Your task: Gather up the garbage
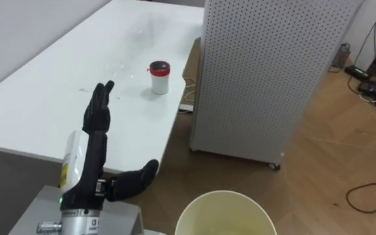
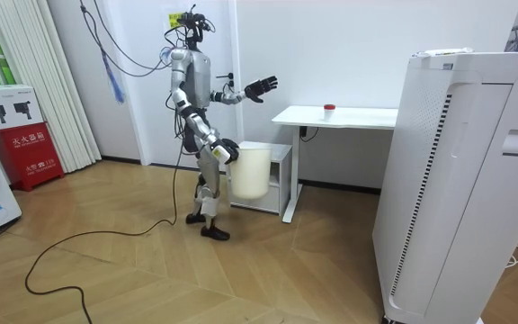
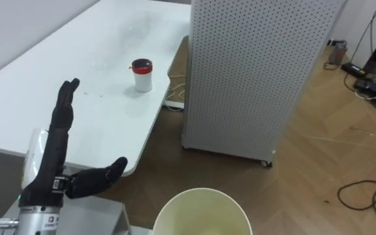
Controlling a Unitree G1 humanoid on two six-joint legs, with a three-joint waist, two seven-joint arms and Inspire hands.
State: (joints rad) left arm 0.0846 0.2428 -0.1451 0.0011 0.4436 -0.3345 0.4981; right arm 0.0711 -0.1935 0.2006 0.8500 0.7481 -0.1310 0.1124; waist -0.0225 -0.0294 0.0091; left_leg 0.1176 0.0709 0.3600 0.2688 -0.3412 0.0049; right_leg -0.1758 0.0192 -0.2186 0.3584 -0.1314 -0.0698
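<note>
Bucket (image 1: 224, 193): cream, open-mouthed, low and near.
Left hand (image 1: 95, 140): raised over the near table edge, fingers straight and apart, holding nothing.
Right hand (image 2: 224, 151): at the bucket by the robot's hip; its hold cannot be told.
Garbage: red-lidded cup (image 1: 159, 77) stands far on the white table (image 1: 44, 111), well apart from the left hand.
Progress: nothing picked yet — reach, grasp and drop remain.
Room: wood floor (image 1: 331, 150), white perforated cabinet (image 1: 266, 72) on the right.

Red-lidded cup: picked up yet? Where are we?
Nothing done yet: the cup stands untouched on the table. In hand: the left hand is raised open, short of the cup, and the right hand is at the bin. Left: reach, grasp, drop in.
</note>
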